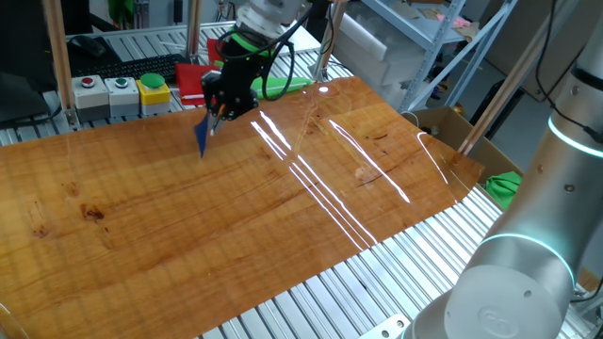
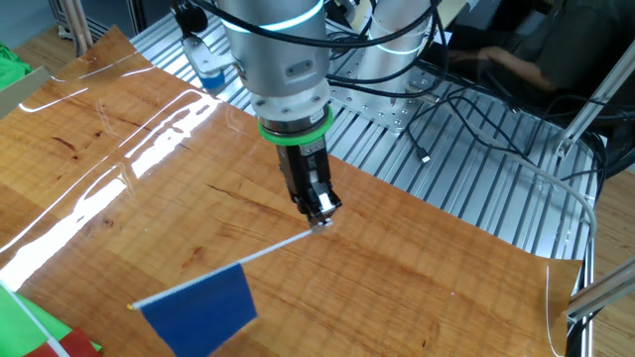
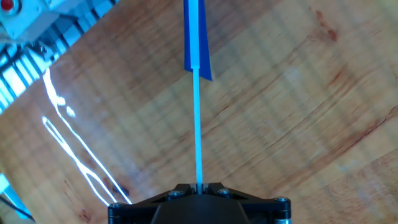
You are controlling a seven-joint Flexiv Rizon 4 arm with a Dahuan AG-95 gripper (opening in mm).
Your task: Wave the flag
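Observation:
The flag (image 2: 200,307) is a small dark blue rectangle on a thin white stick (image 2: 273,246). My gripper (image 2: 320,217) is shut on the end of the stick and holds the flag above the wooden table (image 2: 417,268). In one fixed view the gripper (image 1: 219,111) is at the table's far side and the blue cloth (image 1: 202,137) hangs below it. In the hand view the stick (image 3: 198,124) runs straight up from between the jaws to the blue cloth (image 3: 195,37), seen edge-on.
Three boxes with red or green buttons (image 1: 122,92) stand beyond the table's far edge, next to red (image 1: 191,79) and green (image 1: 273,85) pieces. A cardboard box (image 1: 448,127) and a green item (image 1: 505,185) lie off the right side. Cables (image 2: 466,109) lie on the slatted base.

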